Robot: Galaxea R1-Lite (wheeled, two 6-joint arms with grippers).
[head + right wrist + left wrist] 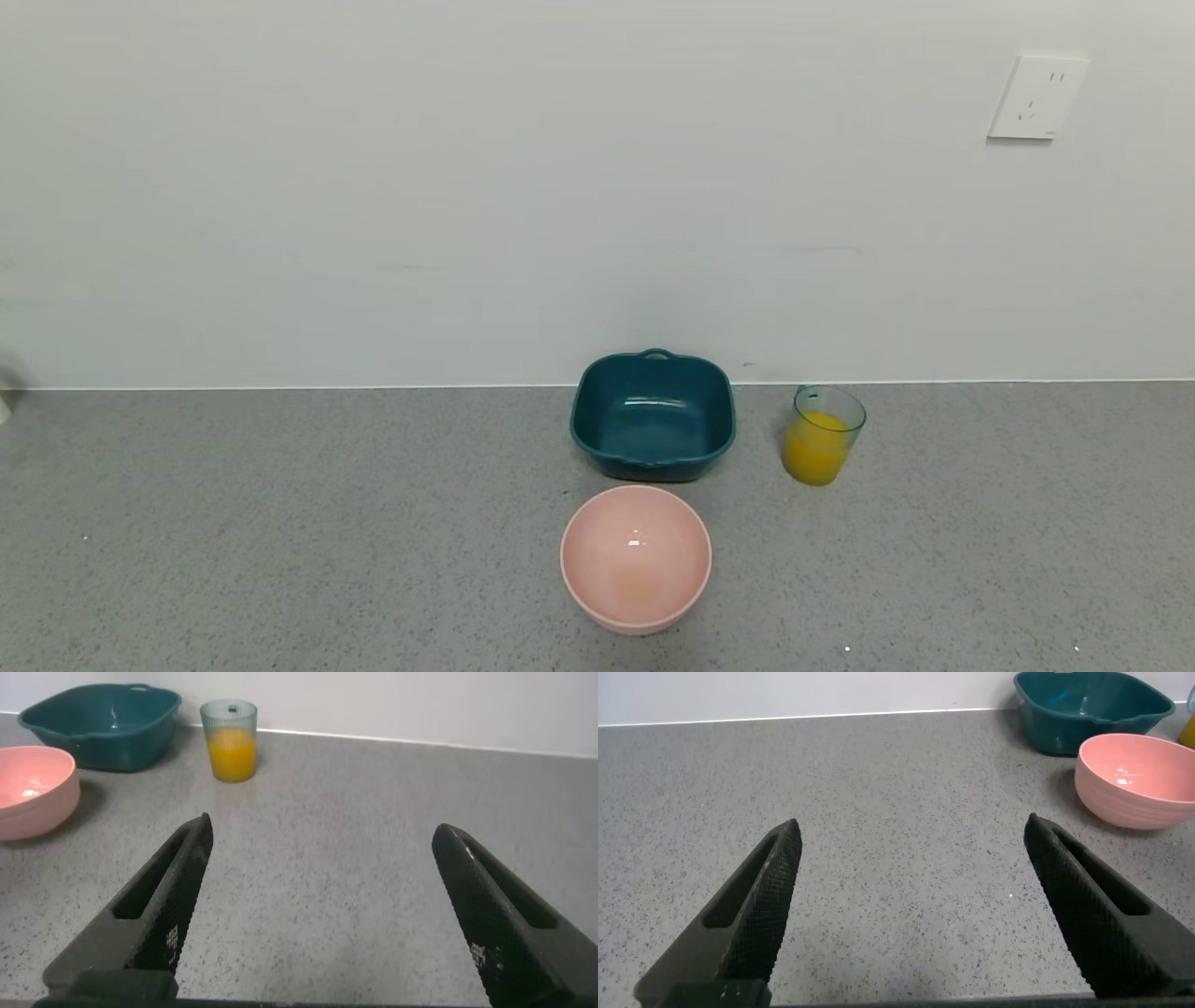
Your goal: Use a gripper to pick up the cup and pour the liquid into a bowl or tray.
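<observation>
Nearest the counter's front edge, the left gripper (pixel 910 854) and the right gripper (pixel 322 863) hung well above bare grey counter (pixel 280 523), each with its fingers spread wide and holding nothing. Farther in, near the middle, sat a round pink bowl (pixel 636 557). Just behind it, near the back edge by the wall, stood the teal dish (pixel 653 415). Beside the dish on the right, apart from it, the cup (pixel 822 435) stood upright, about half full of orange liquid (pixel 815 453).
</observation>
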